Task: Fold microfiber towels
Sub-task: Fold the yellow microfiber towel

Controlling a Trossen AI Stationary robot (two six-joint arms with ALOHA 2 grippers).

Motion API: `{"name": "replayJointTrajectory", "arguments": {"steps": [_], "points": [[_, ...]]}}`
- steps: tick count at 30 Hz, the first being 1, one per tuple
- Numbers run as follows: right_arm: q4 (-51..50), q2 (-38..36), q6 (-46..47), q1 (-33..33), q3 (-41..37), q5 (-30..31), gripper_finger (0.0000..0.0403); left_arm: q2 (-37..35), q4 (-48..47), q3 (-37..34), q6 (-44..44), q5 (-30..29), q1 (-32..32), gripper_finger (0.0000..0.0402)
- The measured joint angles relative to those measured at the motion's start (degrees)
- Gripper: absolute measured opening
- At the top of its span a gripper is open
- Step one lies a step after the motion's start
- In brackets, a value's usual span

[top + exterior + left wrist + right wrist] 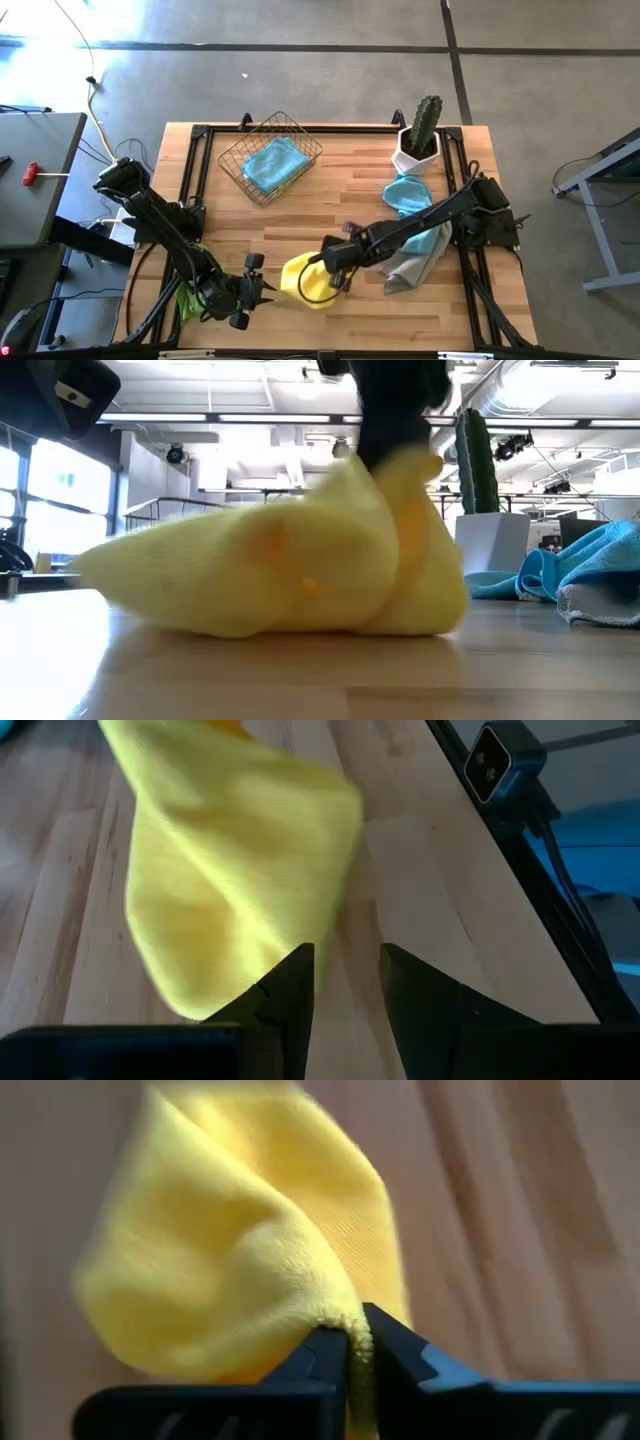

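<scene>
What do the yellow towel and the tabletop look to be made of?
Yellow towel: soft, matte, fine-looped cloth, likely microfiber; it drapes in folds where the right gripper pinches it. Tabletop: light wood strips joined side by side, smooth with a slight sheen.

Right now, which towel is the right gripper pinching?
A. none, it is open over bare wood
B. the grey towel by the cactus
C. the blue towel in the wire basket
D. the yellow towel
D: in the right wrist view the right gripper is shut on a fold of the yellow towel, lifting it into a peak near the table's front edge.
</scene>
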Motion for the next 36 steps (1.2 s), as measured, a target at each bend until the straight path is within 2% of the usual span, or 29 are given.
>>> {"name": "replayJointTrajectory", "arguments": {"steps": [8, 12, 15, 21, 24, 27, 36], "points": [[-9.6, 1.4, -1.6, -1.8, -0.1, 4.3, 0.0139, 0.0, -0.1, 0.0, 0.0, -0.1, 0.0, 0.0108], [-12.8, 0.1, -1.6, -1.3, -0.1, 3.4, 0.0173, 0.0, 0.1, 0.0, 1.3, -0.5, 0.2, 0.0108], [-12.0, 0.1, -7.4, 1.2, -0.1, 4.0, 0.0173, 0.0, 0.3, 0.0, 2.6, -0.5, 0.7, 0.0108], [-8.6, 2.9, -22.2, 7.8, -0.3, 12.4, 0.0143, 0.0, 0.4, 0.0, 3.1, -0.4, 1.9, 0.0108], [-7.1, 5.4, -26.8, 10.0, -0.3, 17.2, 0.0131, 0.0, 0.4, 0.0, 3.1, -0.2, 1.9, 0.0108], [-4.6, 8.2, -28.3, 10.8, -0.3, 20.3, 0.0129, 0.0, 0.4, 0.0, 3.0, -0.2, 1.9, 0.0108], [0.6, 11.0, -26.2, 10.4, -0.3, 21.1, 0.0149, 0.0, 0.3, 0.0, 2.1, 0.2, 1.9, 0.0108]]}}
